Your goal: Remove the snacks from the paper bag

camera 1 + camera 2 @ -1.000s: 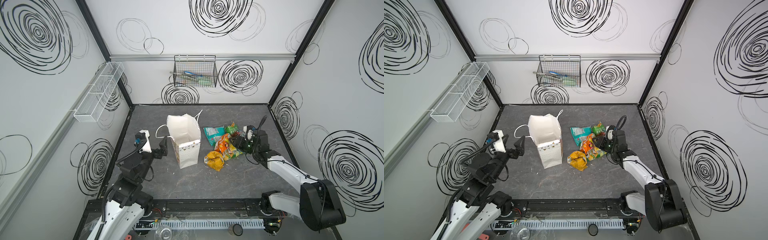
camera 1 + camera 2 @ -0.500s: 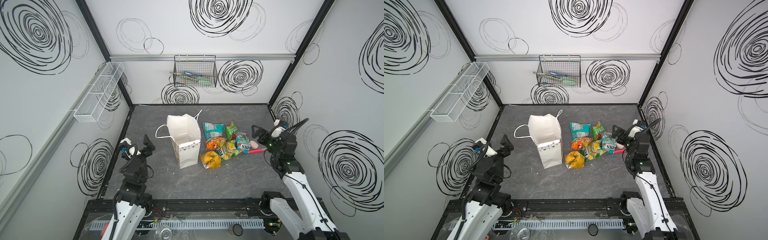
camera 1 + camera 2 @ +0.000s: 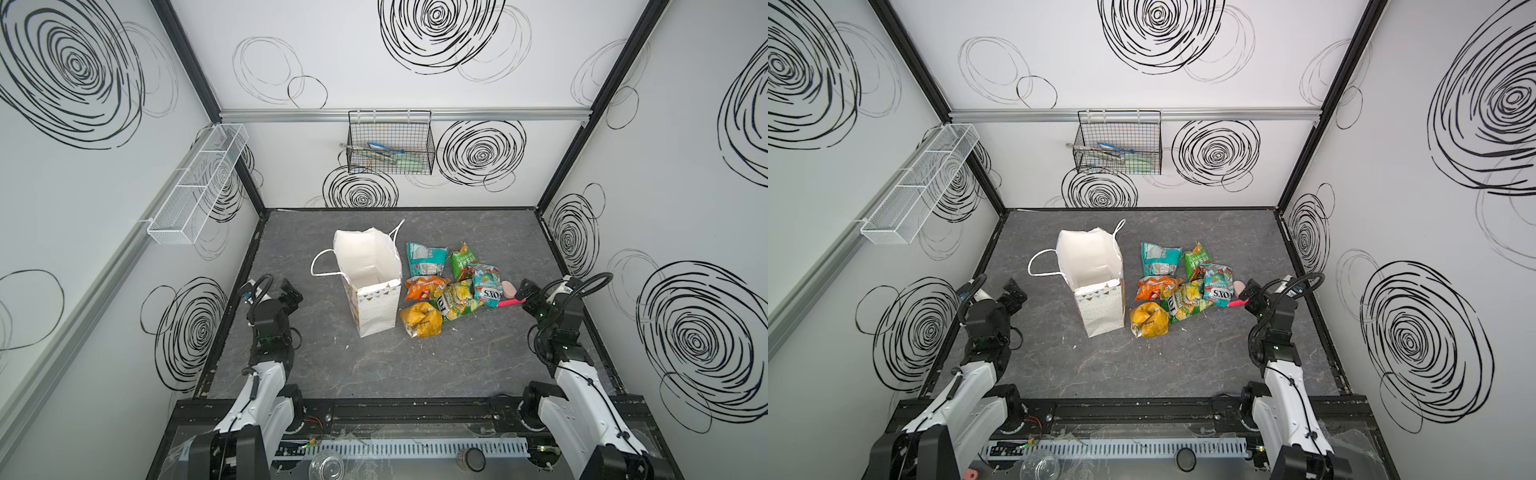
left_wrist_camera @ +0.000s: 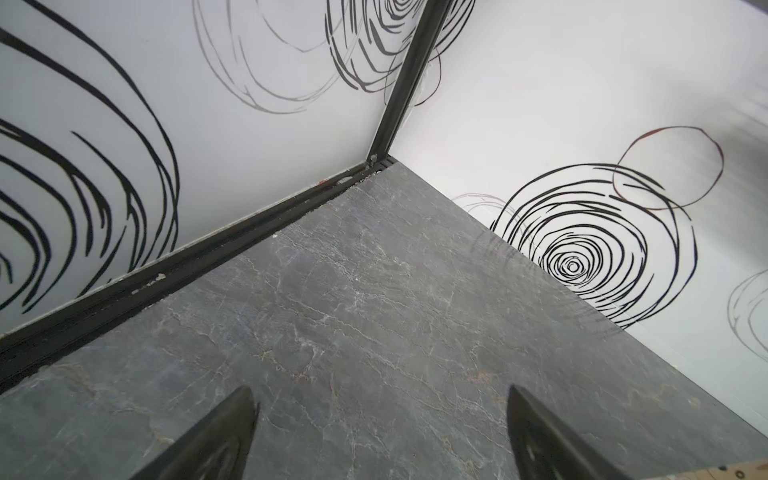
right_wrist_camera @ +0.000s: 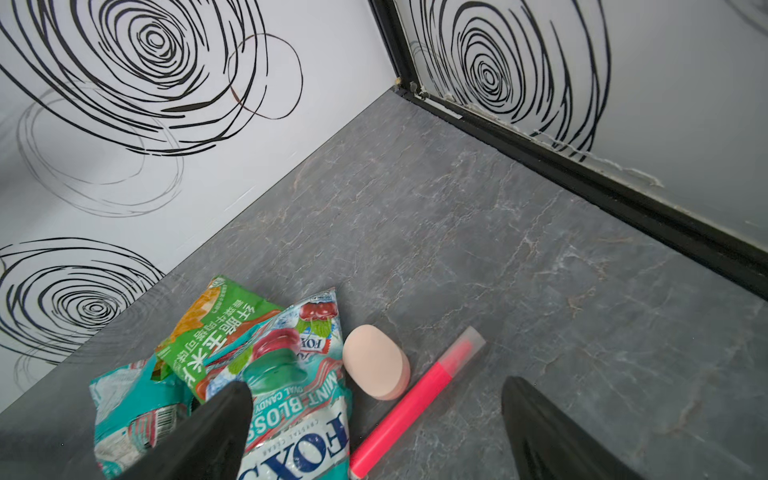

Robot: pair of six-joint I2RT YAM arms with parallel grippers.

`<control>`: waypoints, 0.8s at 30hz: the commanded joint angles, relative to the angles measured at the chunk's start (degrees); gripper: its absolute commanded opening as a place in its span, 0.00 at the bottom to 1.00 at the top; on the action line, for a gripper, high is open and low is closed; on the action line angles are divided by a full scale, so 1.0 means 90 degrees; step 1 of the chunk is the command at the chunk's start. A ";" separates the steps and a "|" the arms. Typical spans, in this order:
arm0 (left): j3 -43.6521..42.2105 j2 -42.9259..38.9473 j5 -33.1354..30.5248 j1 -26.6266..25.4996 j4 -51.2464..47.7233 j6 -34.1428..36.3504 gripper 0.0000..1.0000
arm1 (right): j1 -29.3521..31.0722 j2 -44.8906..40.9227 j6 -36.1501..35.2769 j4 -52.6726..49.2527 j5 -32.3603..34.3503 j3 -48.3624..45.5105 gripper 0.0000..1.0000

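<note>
Top views: six snacks [image 3: 455,293], one bag [image 3: 376,307]

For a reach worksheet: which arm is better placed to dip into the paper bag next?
Probably left: the left gripper is nearer the paper bag, bare table between; the snacks block the right gripper.

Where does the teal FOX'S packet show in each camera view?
In a top view: teal FOX'S packet, the rightmost packet, right of the paper bag.
In a top view: the packet, same spot.
Left wrist: not in it.
Right wrist: the packet lies partly behind one of the fingers.
Shared landmark: the pink marker lying beside it.
</note>
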 commanded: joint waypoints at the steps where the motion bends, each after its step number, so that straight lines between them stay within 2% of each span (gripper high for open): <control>1: 0.0364 0.0347 -0.0400 -0.0574 0.0731 0.0455 0.96 | -0.0033 0.0597 -0.0477 0.1648 0.0063 -0.0255 0.97; 3: 0.0523 0.0690 -0.1284 -0.1289 0.0950 0.1149 0.96 | -0.0038 0.1189 -0.0506 0.1349 0.0178 0.0231 0.97; 4: 0.0575 0.0887 -0.1503 -0.1512 0.1145 0.1356 0.96 | -0.0042 0.1473 -0.0622 0.1197 0.0158 0.0462 0.97; 7: 0.0779 0.1629 -0.1760 -0.1965 0.1865 0.1991 0.96 | 0.0070 0.2311 -0.0837 0.1604 0.0264 0.0705 0.97; 8: 0.0803 0.1844 -0.1727 -0.2027 0.2105 0.2172 0.96 | 0.0282 0.2523 -0.0980 0.1942 0.0593 0.0648 0.97; 10: 0.0900 0.2079 -0.1784 -0.2030 0.2019 0.2197 0.96 | 0.0858 0.2945 -0.1556 0.2985 0.1309 0.0442 0.97; 12: 0.0649 0.2264 -0.1629 -0.1931 0.2457 0.2175 0.96 | 0.1443 0.3470 -0.2142 0.3771 0.1938 0.0430 0.97; 13: 0.0480 0.2337 -0.1554 -0.1878 0.2767 0.2146 0.96 | 0.1616 0.3697 -0.2429 0.3919 0.2169 0.0542 0.97; 14: 0.0306 0.2409 -0.1487 -0.1812 0.3168 0.2134 0.96 | 0.1816 0.3852 -0.2247 0.3616 0.2687 0.0806 0.97; 15: 0.0323 0.2349 -0.1344 -0.1773 0.3029 0.2120 0.96 | 0.1900 0.3967 -0.2258 0.3469 0.2881 0.0934 0.97; 17: 0.0219 0.2346 -0.1164 -0.1763 0.3323 0.2368 0.96 | 0.1958 0.4030 -0.2390 0.3550 0.2943 0.0952 0.97; 20: 0.0151 0.2410 -0.0998 -0.1706 0.3660 0.2556 0.96 | 0.2018 0.3789 -0.2595 0.4249 0.2868 0.0467 0.97; 23: 0.0169 0.2528 -0.0771 -0.1517 0.3832 0.2591 0.96 | 0.1778 0.4121 -0.2944 0.6682 0.2403 -0.0518 0.97; 24: 0.0133 0.2584 -0.0700 -0.1448 0.3981 0.2588 0.96 | 0.1795 0.4181 -0.3001 0.6696 0.2380 -0.0448 0.97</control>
